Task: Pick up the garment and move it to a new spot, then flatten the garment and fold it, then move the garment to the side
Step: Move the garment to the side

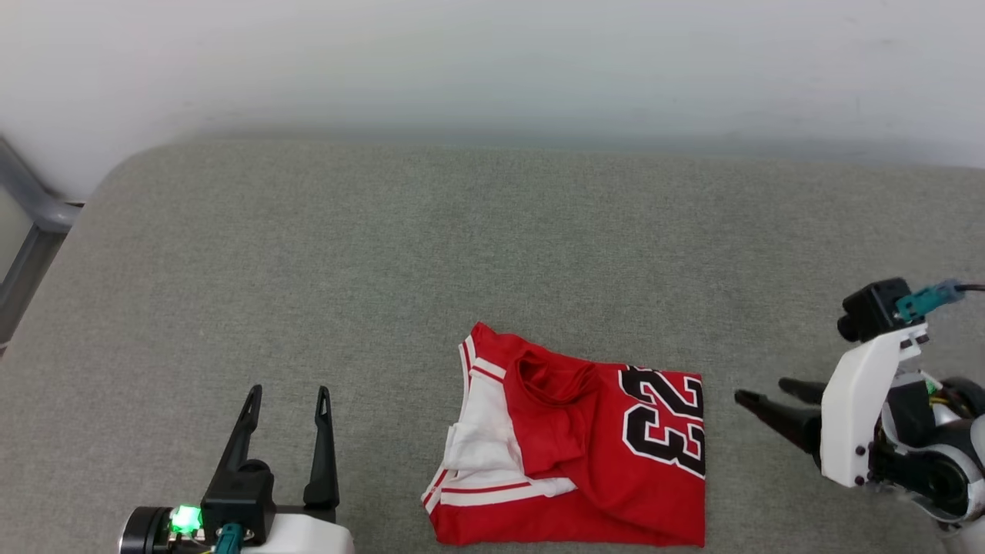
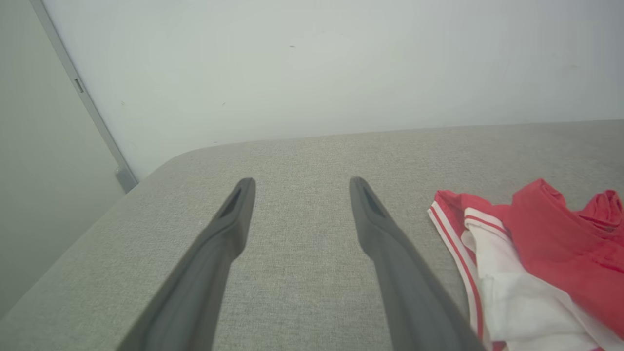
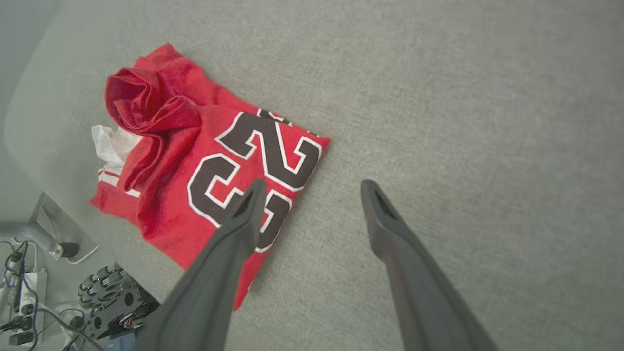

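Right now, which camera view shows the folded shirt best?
The head view: the whole shirt lies unobstructed. In the right wrist view a finger covers its corner; the left wrist view crops it.

Open grey surface [image 1: 346, 254] flanks the garment [image 1: 600, 469] on both sides (wall [image 1: 492, 61] behind)

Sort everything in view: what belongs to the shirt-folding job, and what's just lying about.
Job:
- garment, roughly folded, on the grey surface
- left gripper, open, empty
- right gripper, open, empty

Lying about:
- grey metal frame, by the surface's left edge
- power strip, with its cables
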